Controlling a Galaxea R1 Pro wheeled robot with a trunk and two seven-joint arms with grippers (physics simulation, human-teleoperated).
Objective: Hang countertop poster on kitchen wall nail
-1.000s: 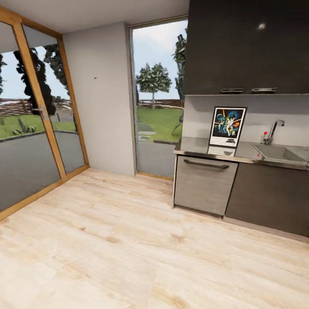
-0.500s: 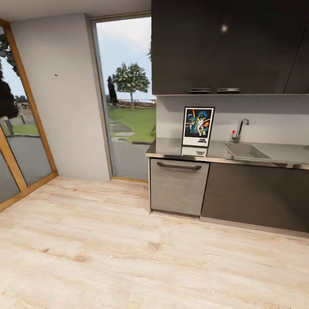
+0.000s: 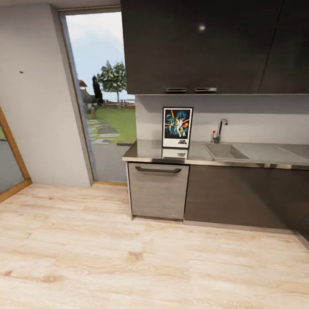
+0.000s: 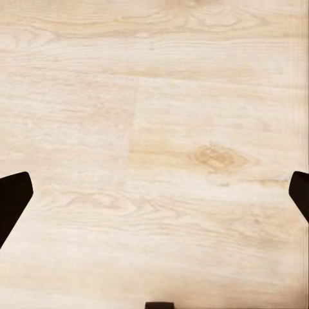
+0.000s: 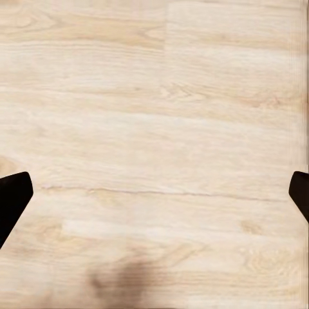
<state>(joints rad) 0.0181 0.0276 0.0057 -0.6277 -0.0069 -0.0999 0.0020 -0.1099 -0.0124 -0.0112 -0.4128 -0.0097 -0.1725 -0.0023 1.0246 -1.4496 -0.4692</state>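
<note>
Pale wood floor fills the near ground, running to a grey wall at far left and dark cabinets at far right. Beneath them lies the glossy countertop, with an inset sink and tap. Left of the sink, the poster stands upright against the backsplash. Far left, the wall nail dots the wall. Left end effector and right end effector hang released, fingers spread wide above the floor.
</note>
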